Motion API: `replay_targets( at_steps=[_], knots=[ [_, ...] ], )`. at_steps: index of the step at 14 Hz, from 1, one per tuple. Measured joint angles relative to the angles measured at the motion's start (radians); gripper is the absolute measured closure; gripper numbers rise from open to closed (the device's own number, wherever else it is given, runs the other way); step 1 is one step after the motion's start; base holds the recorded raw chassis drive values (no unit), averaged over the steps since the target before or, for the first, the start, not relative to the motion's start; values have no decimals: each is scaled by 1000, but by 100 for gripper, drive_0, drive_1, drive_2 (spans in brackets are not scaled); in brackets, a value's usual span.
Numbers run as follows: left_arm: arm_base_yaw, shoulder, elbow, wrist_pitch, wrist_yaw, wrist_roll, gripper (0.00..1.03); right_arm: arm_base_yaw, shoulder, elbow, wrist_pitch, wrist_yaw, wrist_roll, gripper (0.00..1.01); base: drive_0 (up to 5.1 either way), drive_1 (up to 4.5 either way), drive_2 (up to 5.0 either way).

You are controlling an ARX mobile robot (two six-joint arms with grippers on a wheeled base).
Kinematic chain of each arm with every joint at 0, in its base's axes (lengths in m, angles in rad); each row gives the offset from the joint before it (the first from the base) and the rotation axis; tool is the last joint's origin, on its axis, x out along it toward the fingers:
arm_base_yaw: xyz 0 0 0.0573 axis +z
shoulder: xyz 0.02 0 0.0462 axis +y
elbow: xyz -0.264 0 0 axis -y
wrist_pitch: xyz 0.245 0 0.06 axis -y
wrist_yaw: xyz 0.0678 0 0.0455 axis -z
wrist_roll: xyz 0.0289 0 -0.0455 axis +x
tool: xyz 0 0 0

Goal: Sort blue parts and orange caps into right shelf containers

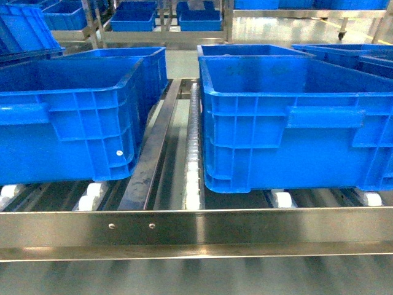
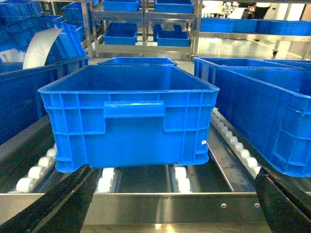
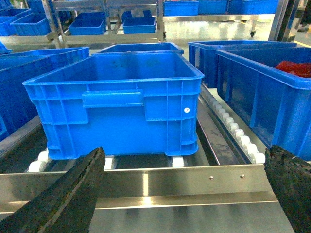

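Blue parts and orange caps do not show plainly in any view, so you cannot say where they lie; the only hint is something red-orange point(image 3: 295, 68) inside a bin at the far right of the right wrist view. You face two blue containers on a roller shelf: the left container point(image 1: 67, 117) and the right container point(image 1: 295, 123), divided by a metal rail point(image 1: 153, 153). Their floors are hidden behind the near walls. Your left gripper point(image 2: 170, 208) hangs with its dark fingers point(image 2: 53, 204) spread wide and nothing between them. Your right gripper point(image 3: 180, 194) is likewise spread and empty before its container.

Watch for these risks. You may reach over a wall blind, since no view shows either container's floor, and catch a finger on the rim. The containers sit on white rollers point(image 1: 193, 178), so a nudge could send one rolling back. With every bin the same blue, you could easily drop parts into the wrong one.
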Motion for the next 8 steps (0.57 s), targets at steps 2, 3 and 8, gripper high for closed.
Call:
replay_targets(
  at_steps=[2, 3, 8],
  knots=[
    [0, 0, 0, 0, 0, 0, 5, 0, 0, 0, 0, 0, 0, 3, 0, 0, 0],
    [0, 0, 0, 0, 0, 0, 5, 0, 0, 0, 0, 0, 0, 3, 0, 0, 0],
    [0, 0, 0, 0, 0, 0, 5, 0, 0, 0, 0, 0, 0, 3, 0, 0, 0]
  ],
)
